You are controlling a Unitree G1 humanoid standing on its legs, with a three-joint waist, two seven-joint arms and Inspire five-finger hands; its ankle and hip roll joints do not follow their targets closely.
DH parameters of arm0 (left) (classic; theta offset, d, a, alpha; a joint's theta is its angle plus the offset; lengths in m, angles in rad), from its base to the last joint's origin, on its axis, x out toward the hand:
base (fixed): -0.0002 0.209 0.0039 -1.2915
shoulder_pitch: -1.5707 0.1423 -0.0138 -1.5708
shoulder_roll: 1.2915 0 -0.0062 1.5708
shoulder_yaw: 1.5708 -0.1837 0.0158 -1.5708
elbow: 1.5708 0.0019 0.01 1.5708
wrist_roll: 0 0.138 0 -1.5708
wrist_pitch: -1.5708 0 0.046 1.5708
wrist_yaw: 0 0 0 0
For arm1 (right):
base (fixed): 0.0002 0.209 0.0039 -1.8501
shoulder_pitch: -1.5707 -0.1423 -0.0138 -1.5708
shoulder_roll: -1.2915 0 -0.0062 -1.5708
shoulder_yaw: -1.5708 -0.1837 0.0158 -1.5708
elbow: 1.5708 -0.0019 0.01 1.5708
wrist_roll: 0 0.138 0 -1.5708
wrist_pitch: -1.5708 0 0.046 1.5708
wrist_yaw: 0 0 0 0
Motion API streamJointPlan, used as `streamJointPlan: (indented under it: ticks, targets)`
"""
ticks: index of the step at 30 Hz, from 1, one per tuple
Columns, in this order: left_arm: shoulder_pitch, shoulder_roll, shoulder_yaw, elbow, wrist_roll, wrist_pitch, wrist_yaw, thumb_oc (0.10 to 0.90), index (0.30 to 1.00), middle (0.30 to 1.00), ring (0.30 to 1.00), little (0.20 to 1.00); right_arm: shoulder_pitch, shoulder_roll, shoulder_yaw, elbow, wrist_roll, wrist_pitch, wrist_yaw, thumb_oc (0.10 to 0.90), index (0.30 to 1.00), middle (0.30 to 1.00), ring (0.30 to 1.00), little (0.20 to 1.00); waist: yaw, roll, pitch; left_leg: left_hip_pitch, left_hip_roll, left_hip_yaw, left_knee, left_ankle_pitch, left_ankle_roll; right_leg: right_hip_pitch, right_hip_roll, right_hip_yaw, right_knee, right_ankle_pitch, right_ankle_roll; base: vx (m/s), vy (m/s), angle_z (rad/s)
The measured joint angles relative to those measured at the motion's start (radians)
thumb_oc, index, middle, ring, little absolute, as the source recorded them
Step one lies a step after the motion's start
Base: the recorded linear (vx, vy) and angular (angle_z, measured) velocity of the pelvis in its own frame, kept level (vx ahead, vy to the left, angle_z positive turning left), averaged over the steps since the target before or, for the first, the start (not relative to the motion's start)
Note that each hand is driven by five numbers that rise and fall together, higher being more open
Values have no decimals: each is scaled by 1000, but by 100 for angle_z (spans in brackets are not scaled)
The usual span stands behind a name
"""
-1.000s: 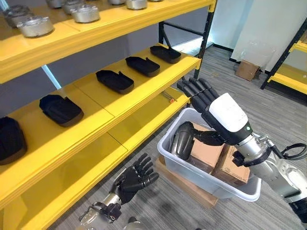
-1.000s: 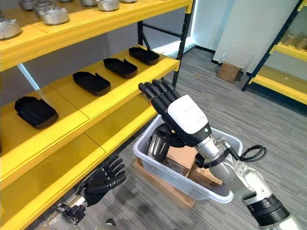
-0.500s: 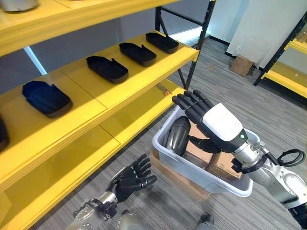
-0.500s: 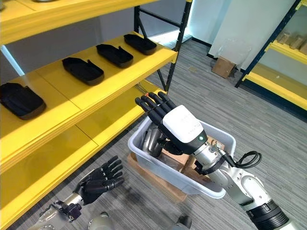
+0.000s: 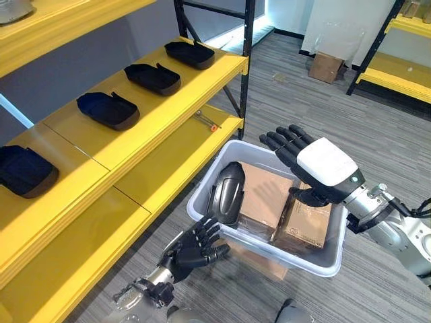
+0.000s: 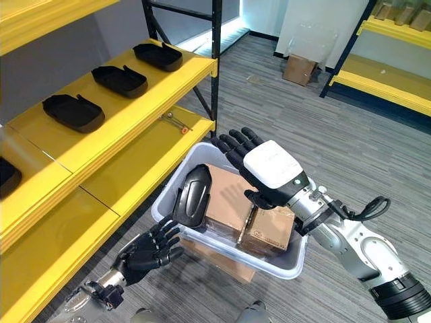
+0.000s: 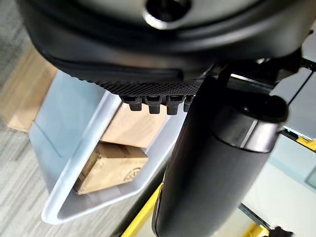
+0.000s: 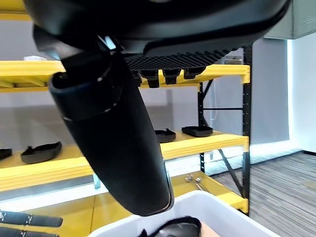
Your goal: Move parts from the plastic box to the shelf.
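A grey plastic box point(image 5: 315, 264) stands on the floor beside the yellow shelf point(image 5: 168, 108). One dark curved part point(image 5: 227, 192) leans upright at the box's left end, next to two cardboard cartons point(image 5: 263, 191). My right hand point(image 5: 320, 165) hovers open over the cartons, fingers spread, a little to the right of the part and not touching it. Just outside the box's near left wall, my left hand point(image 5: 192, 247) is low and open, holding nothing. Several black parts point(image 5: 108, 110) lie in a row on the shelf's middle board.
A small tool point(image 5: 206, 121) lies on the lower shelf board. A flat cardboard slab point(image 5: 261, 260) sits under the box. A black shelf post point(image 5: 246, 67) stands behind it. A carton point(image 5: 326, 66) and a second yellow rack point(image 5: 394, 84) are at the back right.
The camera has tilted and swung. My right hand has come away from the dark part and now sits over the cartons. My left hand has come closer to the box's wall.
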Motion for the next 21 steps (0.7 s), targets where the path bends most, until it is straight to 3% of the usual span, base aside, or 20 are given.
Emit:
streamJointPlan:
  ticks: [5,8,9,10,11,12,13,14,15,17,18,19,20,21]
  targets:
    - [-12,3,-21,16,59,15,54,900,1000,1000,1000,1000,-34,1,33,0,22,-29,39,900,1000,1000,1000,1000,-2,-5,-2,3,4,25,-3,36,41,-24,-9,4,65,-50,-12,110,-222,1]
    - [-50,19,-19,73,79,21,75,900,1000,1000,1000,1000,-67,4,88,-7,22,-7,65,900,1000,1000,1000,1000,3,-20,-10,-28,21,55,9,129,81,-63,3,13,123,-103,-40,58,-96,5]
    - [-77,40,-18,89,78,21,93,900,1000,1000,1000,1000,-71,6,91,-12,23,-13,73,900,1000,1000,1000,1000,5,-15,-12,-79,58,26,46,158,101,-73,34,3,118,-109,-80,32,99,14]
    - [-77,39,-19,88,77,20,99,900,1000,1000,1000,1000,-71,9,91,-12,23,-12,75,900,1000,1000,1000,1000,8,-13,-14,-93,57,21,70,137,85,-73,31,-1,112,-105,-87,32,211,17]
    - [-78,41,-19,84,71,20,99,900,1000,1000,1000,1000,-72,18,90,-9,24,-7,77,900,1000,1000,1000,1000,-1,-14,-14,-103,-7,8,73,41,58,-78,36,-1,86,-89,-93,33,173,-4]
    - [-77,39,-19,81,66,20,99,900,1000,1000,1000,1000,-71,17,89,-9,25,-7,79,900,1000,1000,1000,1000,1,-9,-12,-102,-36,0,42,19,64,-79,46,1,67,-74,-94,82,230,-14]
    - [-78,46,-12,66,66,20,91,900,1000,1000,1000,1000,-70,25,89,-9,31,-8,80,900,1000,1000,1000,1000,2,28,-19,-68,-63,14,-58,-9,55,-80,82,-5,20,-39,-103,168,215,-23]
    - [-82,39,7,65,67,20,81,900,1000,1000,1000,1000,-68,28,96,-9,33,-9,83,900,1000,1000,1000,1000,5,35,-14,-71,-65,0,-83,32,17,-85,112,1,-12,-18,-105,162,221,-24]
    - [-83,37,17,66,74,20,80,900,1000,1000,1000,1000,-69,32,104,-5,38,-10,83,900,1000,1000,1000,1000,15,36,-5,-82,-56,-26,-57,40,5,-83,126,11,-28,-17,-121,136,224,-39]
    - [-100,36,34,71,88,20,85,900,1000,1000,1000,1000,-67,36,132,0,41,-17,83,900,1000,1000,1000,1000,63,31,33,-174,-24,-173,167,39,10,-54,148,48,-87,11,-168,137,229,-49]
    - [-88,37,41,69,87,19,81,900,1000,1000,1000,1000,-74,46,145,6,45,-31,79,900,1000,1000,1000,1000,67,16,45,-224,-37,-258,178,-23,-13,-52,156,73,-116,29,-150,186,253,-45]
    - [-71,38,50,67,87,20,78,900,1000,1000,1000,1000,-91,62,160,12,60,-40,72,900,1000,1000,1000,1000,72,24,44,-221,-73,-331,75,-48,-4,-65,158,89,-126,46,-137,172,282,-66]
    - [-65,35,49,68,87,21,78,900,1000,1000,1000,1000,-108,63,161,14,61,-54,70,900,1000,1000,1000,1000,85,45,52,-201,-88,-344,-24,-62,32,-87,163,110,-117,56,-136,176,292,-93]
    - [-63,30,53,72,89,22,62,900,1000,1000,1000,1000,-126,69,160,18,61,-55,71,900,1000,1000,1000,1000,93,58,70,-180,-98,-334,-41,-35,41,-93,168,139,-113,61,-127,168,239,-107]
